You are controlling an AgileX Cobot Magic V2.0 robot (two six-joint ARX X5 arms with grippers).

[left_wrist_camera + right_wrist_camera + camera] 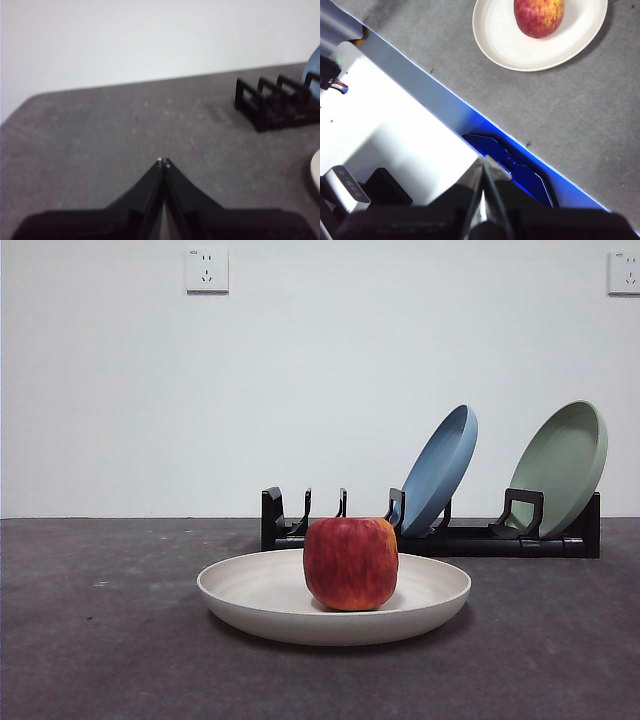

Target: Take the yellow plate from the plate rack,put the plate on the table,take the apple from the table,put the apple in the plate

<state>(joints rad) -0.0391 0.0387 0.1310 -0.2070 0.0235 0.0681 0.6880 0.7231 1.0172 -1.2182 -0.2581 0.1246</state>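
Note:
The yellow plate lies flat on the table in front of the plate rack, and the red apple sits inside it. The right wrist view shows the same plate and apple from above. My left gripper is shut and empty, over bare table, away from the rack. My right gripper is shut and empty, hanging past the table's edge, well clear of the plate. Neither arm shows in the front view.
A blue plate and a pale green plate lean in the rack's right slots; its left slots are empty. White and blue equipment lies beside the table edge under my right gripper. A wall stands behind the table.

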